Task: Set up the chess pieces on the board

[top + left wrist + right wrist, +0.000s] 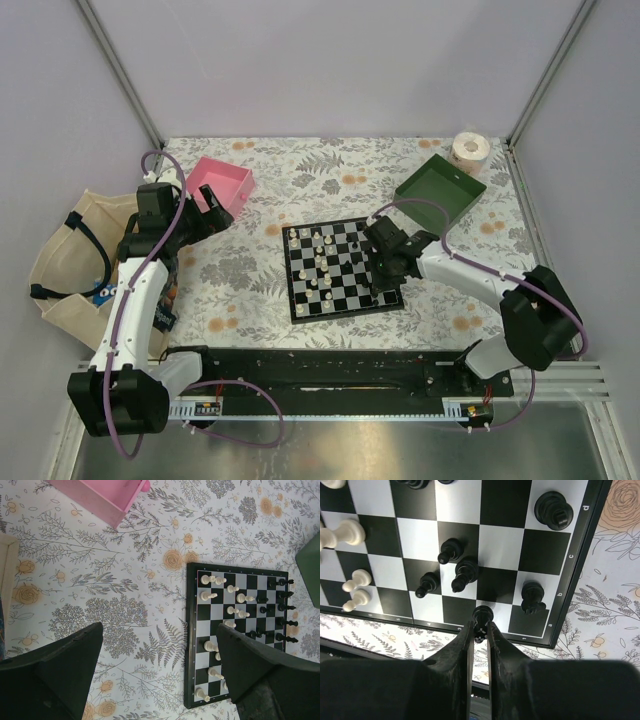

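Two arms, top view: left gripper (215,213) hangs next to the pink tray (238,193), well away from the board (296,316). The right gripper (385,290) is down over the board's right side.
Clutter, top view: green tray (440,190) and a tape roll (470,149) at the far right, plus a cloth bag (65,270) off the table's left edge.
Left wrist view: claw spread wide with nothing in it, floral cloth (125,615) underneath. The board sits just to the right, with white pieces (210,596) on its near half and black pieces (280,607) on the far half.
Right wrist view: claw pressed together on one black piece (482,615), which stands on a white square in the edge row.
In the way: a neighbouring black chessman (532,599) stands just beside it, and a trio (465,572) is crowded a square or two further in.
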Controlling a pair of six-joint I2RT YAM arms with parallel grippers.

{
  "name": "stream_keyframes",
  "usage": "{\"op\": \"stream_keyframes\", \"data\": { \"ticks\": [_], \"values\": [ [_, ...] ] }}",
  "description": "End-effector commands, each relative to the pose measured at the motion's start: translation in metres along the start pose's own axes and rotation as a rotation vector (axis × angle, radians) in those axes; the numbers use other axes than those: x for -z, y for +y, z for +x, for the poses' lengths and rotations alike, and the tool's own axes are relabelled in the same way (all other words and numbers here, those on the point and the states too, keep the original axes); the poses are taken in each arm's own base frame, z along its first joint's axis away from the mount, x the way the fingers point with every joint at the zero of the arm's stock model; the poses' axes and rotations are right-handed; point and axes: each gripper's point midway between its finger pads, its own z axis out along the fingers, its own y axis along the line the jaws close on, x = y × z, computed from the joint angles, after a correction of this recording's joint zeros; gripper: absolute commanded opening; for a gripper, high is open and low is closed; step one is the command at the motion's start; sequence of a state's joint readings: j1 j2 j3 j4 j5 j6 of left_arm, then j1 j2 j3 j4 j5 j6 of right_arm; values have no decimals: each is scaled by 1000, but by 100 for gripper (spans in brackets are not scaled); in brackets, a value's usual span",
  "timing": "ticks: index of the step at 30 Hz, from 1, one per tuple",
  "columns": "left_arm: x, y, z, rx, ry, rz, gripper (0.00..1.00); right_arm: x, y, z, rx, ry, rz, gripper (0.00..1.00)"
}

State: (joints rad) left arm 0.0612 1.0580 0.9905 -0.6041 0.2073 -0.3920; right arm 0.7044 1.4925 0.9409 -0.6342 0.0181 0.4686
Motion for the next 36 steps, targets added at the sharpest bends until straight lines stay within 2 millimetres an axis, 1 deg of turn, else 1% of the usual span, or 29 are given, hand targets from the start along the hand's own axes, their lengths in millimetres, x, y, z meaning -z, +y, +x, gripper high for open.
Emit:
{"op": "stream_keyframes", "data": {
  "ticks": [1,3,5,8,11,16,18,24,29,36],
  "values": [
    [2,-7,-11,-12,-33,35,99,31,10,-25,-1,-117,-32,15],
    [1,-7,-11,-10,-32,34,99,41,12,-28,-3,-140,-43,15],
    [1,-7,-10,-9,-29,35,99,49,10,-26,-10,-149,-42,15],
    [1,-7,-11,-10,-30,35,99,59,1,-20,-17,-158,-20,15],
    [1,-6,-11,-9,-29,33,99,62,-11,-10,-23,-156,14,15],
    [1,-7,-11,-9,-28,36,99,53,-27,11,-40,-106,66,15],
    [0,-7,-10,-10,-27,35,99,47,-29,14,-48,-96,74,15],
    [0,-6,-10,-8,-24,34,99,33,-25,6,-54,-96,56,15],
    [1,-7,-10,-9,-28,36,99,21,-30,3,-68,-80,61,14],
    [0,-6,-10,-9,-26,34,99,15,-37,1,-82,-77,79,15]
  ]
}}
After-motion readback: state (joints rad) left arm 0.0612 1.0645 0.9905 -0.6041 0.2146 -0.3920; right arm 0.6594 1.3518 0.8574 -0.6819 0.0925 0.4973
